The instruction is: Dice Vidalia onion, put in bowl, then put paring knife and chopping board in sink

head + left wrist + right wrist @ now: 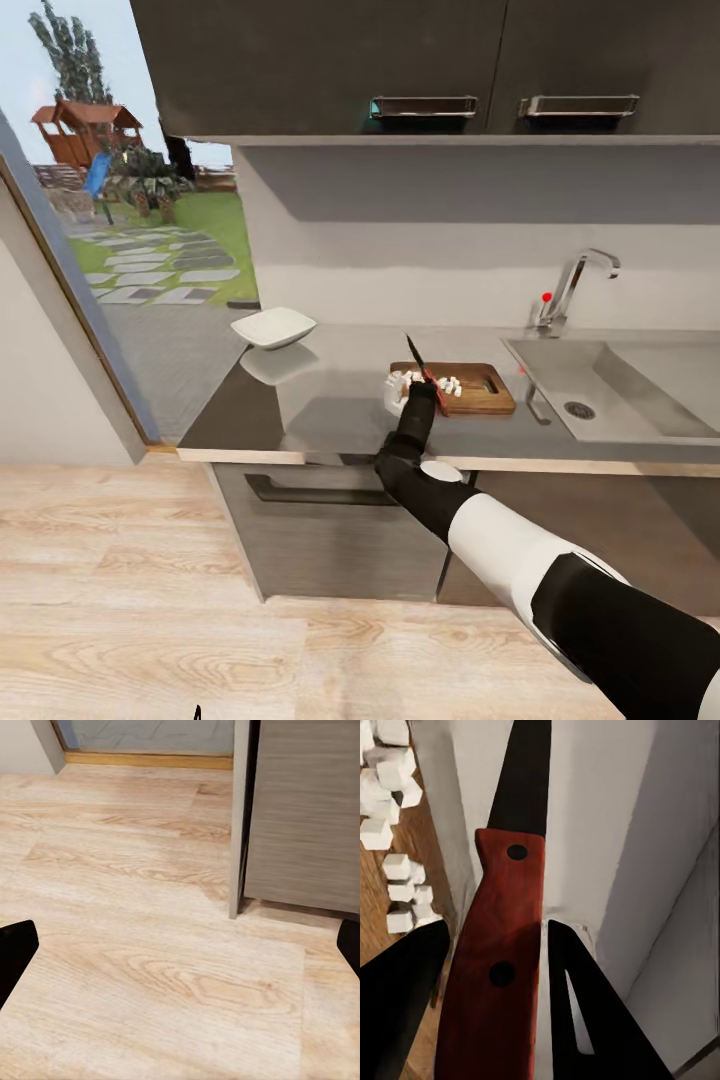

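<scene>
Red-handled paring knife clamped between right tool fingers.

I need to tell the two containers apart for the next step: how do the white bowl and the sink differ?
The bowl is small, white and sits on top of the counter at its window end. The sink is large, grey and set into the counter at the other end, under a tap. Both look empty; the onion cubes lie on the board.

Red-handled dark-bladed paring knife, white diced onion, brown chopping board, white bowl
</scene>
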Tool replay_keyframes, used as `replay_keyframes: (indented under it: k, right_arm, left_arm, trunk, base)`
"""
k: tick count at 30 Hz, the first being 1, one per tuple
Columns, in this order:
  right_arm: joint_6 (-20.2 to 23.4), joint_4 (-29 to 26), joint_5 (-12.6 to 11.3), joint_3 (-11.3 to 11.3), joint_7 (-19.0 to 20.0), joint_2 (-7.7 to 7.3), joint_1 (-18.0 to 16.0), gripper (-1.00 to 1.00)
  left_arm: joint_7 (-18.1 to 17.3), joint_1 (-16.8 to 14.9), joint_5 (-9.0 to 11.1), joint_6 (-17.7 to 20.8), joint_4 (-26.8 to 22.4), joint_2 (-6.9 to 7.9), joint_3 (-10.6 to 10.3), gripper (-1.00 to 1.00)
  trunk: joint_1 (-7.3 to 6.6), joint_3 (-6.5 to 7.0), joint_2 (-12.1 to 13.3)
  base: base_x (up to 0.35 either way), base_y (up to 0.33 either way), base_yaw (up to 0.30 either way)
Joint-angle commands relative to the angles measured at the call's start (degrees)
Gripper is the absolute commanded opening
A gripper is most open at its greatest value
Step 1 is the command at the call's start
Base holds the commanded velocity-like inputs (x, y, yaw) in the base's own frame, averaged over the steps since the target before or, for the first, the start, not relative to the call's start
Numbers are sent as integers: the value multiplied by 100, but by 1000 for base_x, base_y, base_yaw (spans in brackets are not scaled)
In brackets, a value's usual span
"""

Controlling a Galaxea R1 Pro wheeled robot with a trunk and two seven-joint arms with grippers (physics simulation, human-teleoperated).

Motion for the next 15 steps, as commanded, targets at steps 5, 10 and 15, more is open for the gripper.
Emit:
replay_keyframes:
  k: [5, 10, 15]
  right_arm:
    - [322, -2042, -45, -1245, -12, 0, -7, -100]
    - [350, -3816, -77, -3141, 309, 0, -6, -100]
    - [330, -4290, -99, -4977, 3319, -692, -8, -100]
  left_arm:
    - [-16, -9, 28, -29, 20, 0, -7, 100]
    - [-12, -9, 28, -29, 20, 0, -7, 100]
    - [-14, -9, 28, -21, 27, 0, -7, 100]
  trunk:
    - [0, -6, -3]
    - [0, -6, -3]
    - [0, -6, -3]
  base:
    - [0, 0, 0]
    - [0, 0, 0]
    - [0, 0, 0]
